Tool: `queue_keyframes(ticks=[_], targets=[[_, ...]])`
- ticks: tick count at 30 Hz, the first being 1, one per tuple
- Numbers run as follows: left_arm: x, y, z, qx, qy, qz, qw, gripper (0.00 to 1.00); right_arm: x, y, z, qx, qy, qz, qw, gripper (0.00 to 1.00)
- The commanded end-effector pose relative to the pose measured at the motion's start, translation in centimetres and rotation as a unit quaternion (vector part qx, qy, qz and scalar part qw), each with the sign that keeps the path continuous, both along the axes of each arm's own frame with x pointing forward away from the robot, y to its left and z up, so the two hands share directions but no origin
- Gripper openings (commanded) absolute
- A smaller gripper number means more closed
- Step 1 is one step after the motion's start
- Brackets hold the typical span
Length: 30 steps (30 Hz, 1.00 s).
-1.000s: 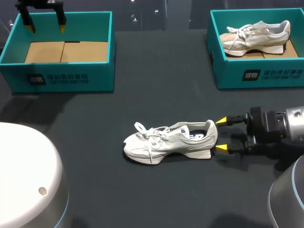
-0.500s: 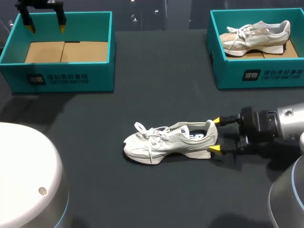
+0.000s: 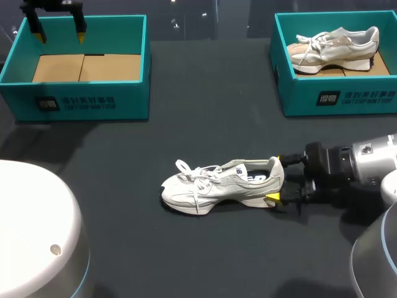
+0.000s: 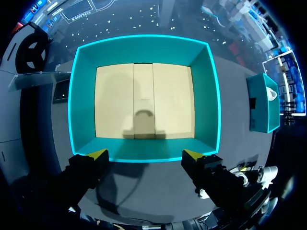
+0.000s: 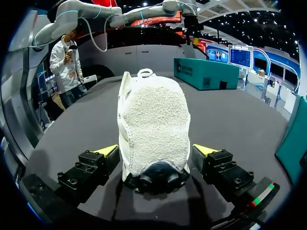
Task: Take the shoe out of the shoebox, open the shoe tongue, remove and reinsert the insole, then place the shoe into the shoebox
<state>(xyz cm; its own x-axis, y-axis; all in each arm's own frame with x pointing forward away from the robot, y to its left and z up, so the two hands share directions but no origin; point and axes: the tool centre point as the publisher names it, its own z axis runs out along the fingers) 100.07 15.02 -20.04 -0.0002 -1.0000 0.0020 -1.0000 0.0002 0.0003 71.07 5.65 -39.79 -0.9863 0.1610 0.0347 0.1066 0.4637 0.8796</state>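
Note:
A pale grey sneaker (image 3: 223,183) stands on its sole on the dark table, toe to the left and heel to the right. My right gripper (image 3: 277,180) is open around the heel, one yellow tip on each side. In the right wrist view the heel (image 5: 153,124) fills the space between the open fingers of this gripper (image 5: 155,149), with small gaps showing. My left gripper (image 3: 60,36) hangs open above the empty teal shoebox (image 3: 74,102) at the back left. From the left wrist, that gripper (image 4: 145,154) looks straight down at the box (image 4: 206,105) and its bare cardboard floor.
A second teal shoebox (image 3: 335,99) stands at the back right with another pale sneaker (image 3: 335,46) inside. Dark tabletop lies open between the boxes and around the shoe. The left shoebox (image 5: 206,74) shows far ahead of the right gripper.
My right gripper has slid left along the table until its open fingers straddle the shoe's heel. The shoe and the left arm have not moved.

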Motion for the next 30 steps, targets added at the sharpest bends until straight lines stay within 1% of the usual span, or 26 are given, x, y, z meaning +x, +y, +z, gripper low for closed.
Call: queue_keyframes(ticks=[1,20,22,26,27,28,30], targets=[[0.0,0.0,0.0,0.0,0.0,0.0,1.0,1.0,0.2,0.8,-0.6,-0.003,0.001,-0.002,1.0,1.0],[0.0,0.0,0.0,0.0,0.0,0.0,1.0,1.0,0.6,1.5,-1.6,0.002,0.005,-0.001,1.0,1.0],[0.0,0.0,0.0,0.0,0.0,0.0,1.0,1.0,0.6,1.6,-1.6,0.004,0.005,0.0,1.0,0.88],[0.0,0.0,0.0,0.0,0.0,0.0,1.0,1.0,0.6,1.9,-1.5,0.006,0.004,0.005,1.0,0.33],[0.0,0.0,0.0,0.0,0.0,0.0,1.0,1.0,0.6,1.9,-1.5,0.005,0.003,0.006,1.0,0.1],[0.0,0.0,0.0,0.0,0.0,0.0,1.0,1.0,0.6,2.0,-1.5,0.005,0.003,0.008,1.0,0.0],[0.0,0.0,0.0,0.0,0.0,0.0,1.0,1.0,0.6,2.0,-1.4,0.005,0.002,0.011,1.0,0.0]])
